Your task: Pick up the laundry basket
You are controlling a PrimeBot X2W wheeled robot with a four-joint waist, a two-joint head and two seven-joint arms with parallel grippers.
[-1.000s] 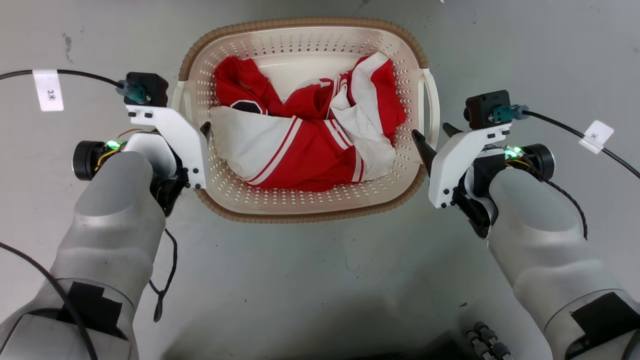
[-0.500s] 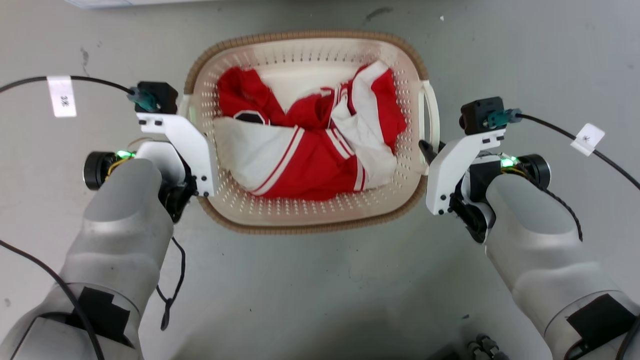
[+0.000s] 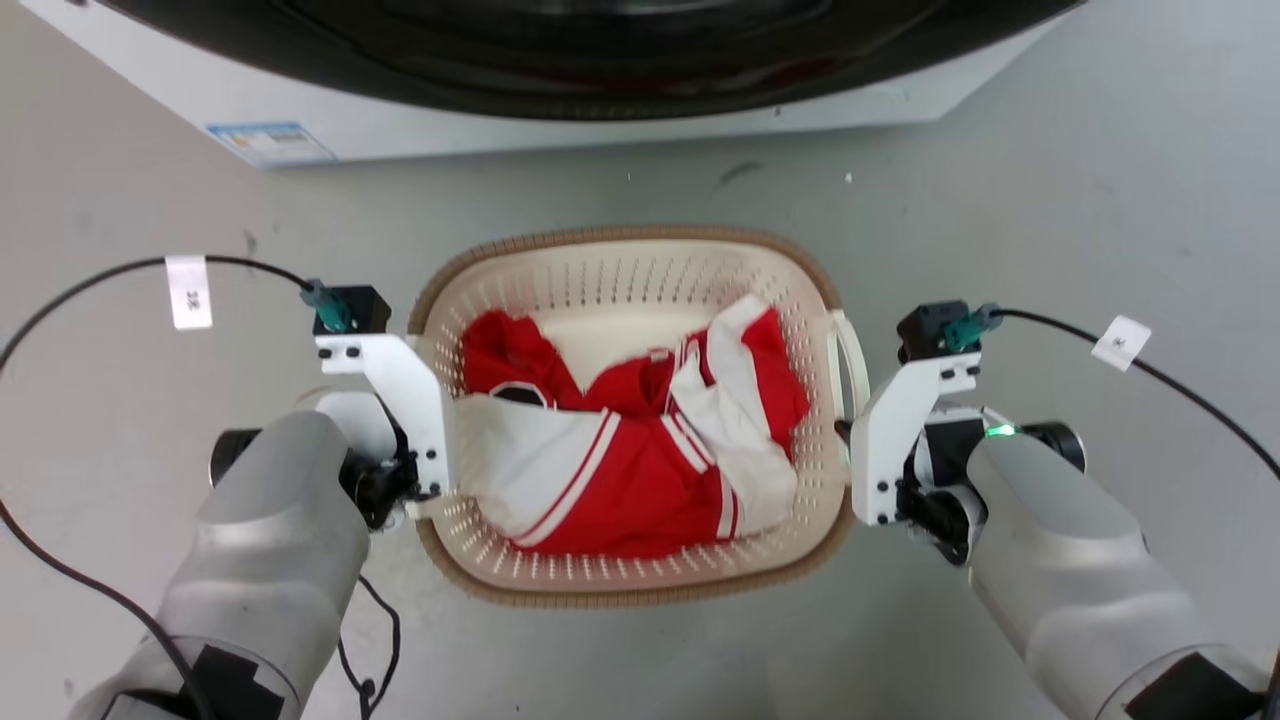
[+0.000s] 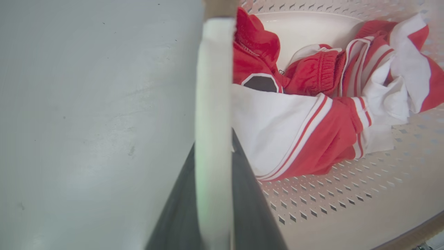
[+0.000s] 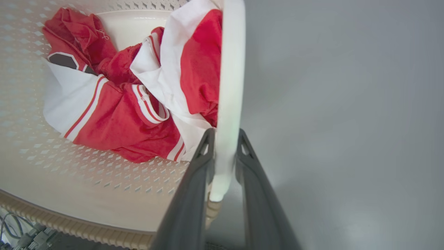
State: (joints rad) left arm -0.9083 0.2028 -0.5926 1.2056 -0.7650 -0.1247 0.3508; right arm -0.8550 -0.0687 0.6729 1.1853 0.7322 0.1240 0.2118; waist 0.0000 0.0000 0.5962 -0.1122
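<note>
The laundry basket [image 3: 628, 238] is being clamped by its side handles [image 4: 213, 69], one between the left gripper's [image 4: 212, 146] fingers, the other between the right gripper's [image 5: 224, 137].

The laundry basket [image 3: 640, 285] sits in the middle of the head view, between the two arms, with the floor [image 3: 640, 660] all around it. The washing machine [image 3: 560, 110] stands behind it, across a strip of floor. Clothing [image 3: 620, 470] lies bunched inside the basket. The left gripper [image 4: 213, 146] is at the basket's left handle [image 4: 213, 69], one finger inside it and one outside. The right gripper [image 5: 225, 133] straddles the right handle [image 5: 230, 69] likewise, near its front end
</note>
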